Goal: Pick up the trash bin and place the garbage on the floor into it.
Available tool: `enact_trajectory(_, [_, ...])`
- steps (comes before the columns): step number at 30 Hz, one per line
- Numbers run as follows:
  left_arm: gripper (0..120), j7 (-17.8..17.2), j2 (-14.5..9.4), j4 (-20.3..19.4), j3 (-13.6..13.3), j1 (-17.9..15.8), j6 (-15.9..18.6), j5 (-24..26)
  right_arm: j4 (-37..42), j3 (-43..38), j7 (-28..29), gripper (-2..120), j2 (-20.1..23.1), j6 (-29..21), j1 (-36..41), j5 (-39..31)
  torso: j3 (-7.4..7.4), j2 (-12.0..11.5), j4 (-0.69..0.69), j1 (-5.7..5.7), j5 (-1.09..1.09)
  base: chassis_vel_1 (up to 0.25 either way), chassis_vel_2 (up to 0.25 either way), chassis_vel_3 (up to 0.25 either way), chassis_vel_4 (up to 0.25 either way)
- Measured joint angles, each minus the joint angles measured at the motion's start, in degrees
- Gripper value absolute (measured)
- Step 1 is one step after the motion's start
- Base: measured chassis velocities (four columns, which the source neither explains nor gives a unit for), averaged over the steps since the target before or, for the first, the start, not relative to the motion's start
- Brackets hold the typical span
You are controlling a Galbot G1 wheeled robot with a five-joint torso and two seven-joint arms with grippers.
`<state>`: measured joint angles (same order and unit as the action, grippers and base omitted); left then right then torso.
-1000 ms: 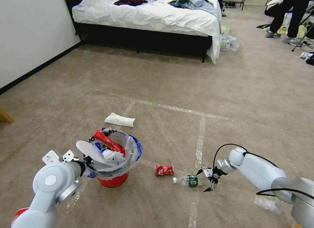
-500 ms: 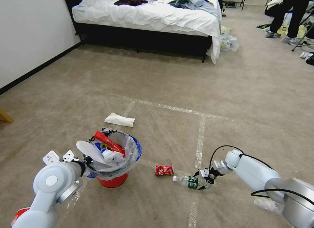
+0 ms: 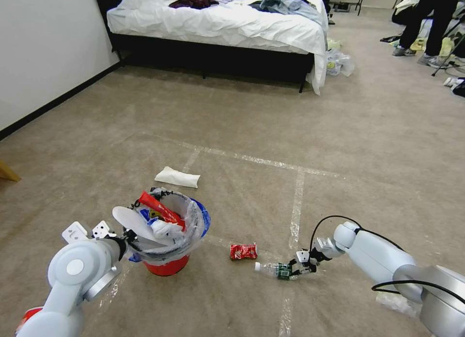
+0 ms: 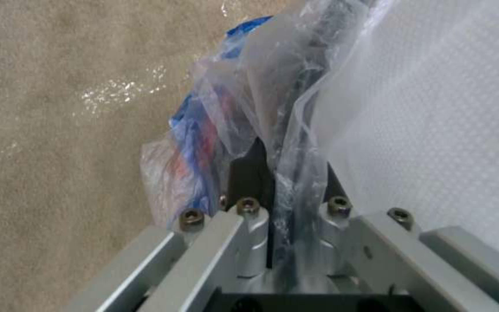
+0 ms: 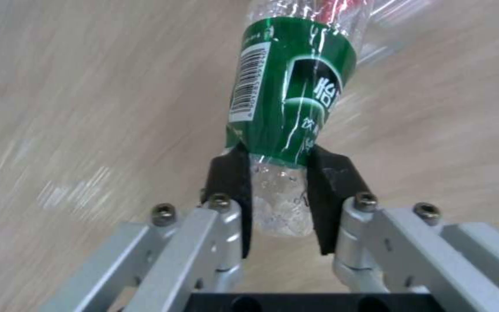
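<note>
The red trash bin (image 3: 168, 266) with its clear bag stands on the beige carpet floor (image 3: 252, 133), stuffed with a white slipper and a red wrapper. My left gripper (image 3: 130, 237) is shut on the bin's rim and bag (image 4: 284, 164). Garbage lies to the bin's right: a crushed red drink can (image 3: 243, 251) and a small clear bottle with a green label (image 3: 276, 269). My right gripper (image 3: 296, 269) is shut on the bottle's base end (image 5: 278, 208), low over the carpet. A crumpled white paper (image 3: 177, 177) lies beyond the bin.
A bed (image 3: 218, 27) with white bedding and heaped clothes stands at the back. A white wall (image 3: 43, 51) runs along the left. Clear tape lines (image 3: 296, 201) cross the carpet. A clear plastic scrap (image 3: 397, 300) lies near my right arm.
My right gripper moved left onto the bottle and shut on its base end; the bottle shifted slightly left. The left gripper and bin stayed put.
</note>
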<state>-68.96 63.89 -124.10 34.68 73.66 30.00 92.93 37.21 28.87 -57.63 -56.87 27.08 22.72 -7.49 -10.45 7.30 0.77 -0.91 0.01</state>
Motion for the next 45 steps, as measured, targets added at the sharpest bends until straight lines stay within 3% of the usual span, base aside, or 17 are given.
enact_trajectory(2, [4, -0.02, -0.23, -0.21, 0.02, 0.2, -0.01, 0.03, 4.28, -4.05, 0.77, 14, 2.25, -1.63, 0.77, -4.9, 0.0, 0.0, -0.01, 0.0, 0.0, 0.0, 0.0, 0.0, 0.0])
enact_trajectory(4, [4, -0.08, -0.73, -0.3, 0.05, 0.2, -0.09, 0.14, 11.04, -9.35, 4.09, 11, 6.21, -3.69, 1.93, -14.1, 0.0, 0.01, 0.0, 0.0, 0.0, 0.0, 0.0, 0.0, 0.0])
enact_trajectory(5, [4, -0.08, -0.73, -0.3, 0.05, 0.2, -0.09, 0.14, 11.04, -9.35, 4.09, 11, 6.21, -3.69, 1.93, -14.1, 0.0, 0.01, 0.0, 0.0, 0.0, 0.0, 0.0, 0.0, 0.0])
enact_trajectory(7, [4, 0.02, -1.32, -0.2, 0.39, 0.13, -0.11, 0.52, 17.98, -11.85, 10.26, 11, 9.57, -4.07, 2.97, -28.43, 0.01, 0.01, 0.06, 0.0, -0.03, 0.0, 0.0, 0.0, 0.0])
enact_trajectory(8, [4, 0.02, -1.32, -0.2, 0.39, 0.13, -0.11, 0.52, 17.98, -11.85, 10.26, 11, 9.57, -4.07, 2.97, -28.43, 0.01, 0.01, 0.06, 0.0, -0.03, 0.0, 0.0, 0.0, 0.0])
enact_trajectory(9, [4, 0.24, -1.62, 0.01, 0.48, 0.23, -0.11, 0.6, 21.04, -12.06, 11.66, 11, 9.82, -3.14, 3.07, -36.95, 0.0, 0.0, 0.06, 0.0, -0.01, 0.0, 0.0, 0.0, 0.0])
enact_trajectory(10, [4, 0.24, -1.62, 0.01, 0.48, 0.23, -0.11, 0.6, 21.04, -12.06, 11.66, 11, 9.82, -3.14, 3.07, -36.95, 0.0, 0.0, 0.06, 0.0, -0.01, 0.0, 0.0, 0.0, 0.0])
enact_trajectory(12, [4, 0.49, -1.99, 0.01, 0.55, 0.2, -0.17, 1.04, 28.24, -11.84, 13.66, 11, 7.71, -2.56, 1.92, -45.68, 0.01, 0.01, 0.0, 0.0, -0.01, 0.0, 0.0, 0.0, 0.0])
enact_trajectory(18, [4, 0.5, -2.22, -0.73, 0.57, -0.25, -0.46, 1.68, 35.29, -8.29, 16.59, 11, 1.22, -5.76, -0.92, -48.03, 0.01, 0.01, -0.02, 0.0, -0.03, 0.0, 0.0, 0.0, 0.0])
enact_trajectory(19, [4, 0.47, -2.09, -0.99, 0.48, -0.34, -0.58, 1.77, 35.54, -4.54, 17.17, 11, -3.33, -6.56, -2.74, -47.11, 0.0, 0.01, 0.03, 0.0, -0.04, 0.0, 0.0, 0.0, 0.0])
enact_trajectory(20, [4, 0.46, -1.95, -1.15, 0.42, -0.33, -0.6, 1.8, 35.05, -2.26, 17.47, 11, -6.17, -6.73, -3.8, -46.34, 0.0, 0.01, 0.03, 0.0, -0.03, 0.0, 0.0, 0.0, 0.0])
enact_trajectory(21, [4, 0.46, -1.95, -1.15, 0.42, -0.33, -0.6, 1.8, 35.05, -2.26, 17.47, 11, -6.17, -6.73, -3.8, -46.34, 0.0, 0.01, 0.03, 0.0, -0.03, 0.0, 0.0, 0.0, 0.0])
enact_trajectory(23, [4, 0.44, -1.59, -1.5, 0.39, 0.02, -0.62, 1.78, 31.8, 4.1, 18.4, 11, -14.34, -6.91, -6.36, -43.65, 0.0, 0.01, -0.07, 0.0, -0.03, 0.0, 0.0, 0.0, 0.0])
enact_trajectory(27, [4, 0.38, -1.43, -1.61, 0.41, 0.13, -0.65, 1.66, 30.29, 6.97, 18.72, 11, -17.03, -7.16, -7.28, -42.52, 0.0, 0.0, -0.08, 0.0, -0.05, 0.0, 0.0, 0.0, 0.0])
enact_trajectory(28, [4, 0.28, -1.23, -1.78, 0.59, 0.12, -0.81, 1.59, 28.92, 9.48, 19.09, 11, -19.06, -7.37, -7.96, -41.45, 0.0, 0.01, -0.02, 0.0, -0.04, 0.0, 0.0, 0.0, 0.0])
enact_trajectory(35, [4, 0.2, -1.08, -2.25, 1.03, 0.59, -0.9, 1.53, 27.34, 11.29, 19.91, 11, -20.99, -7.5, -8.64, -39.53, 0.0, 0.0, 0.03, 0.0, -0.01, 0.0, 0.0, 0.0, 0.0])
enact_trajectory(45, [4, 0.13, -1.11, -1.81, 0.85, -0.2, -1.07, 1.44, 28.63, 10.71, 18.92, 11, -17.7, -6.7, -8.73, -34.02, 0.0, 0.01, 0.01, 0.0, 0.0, 0.0, 0.0, 0.0, 0.0])
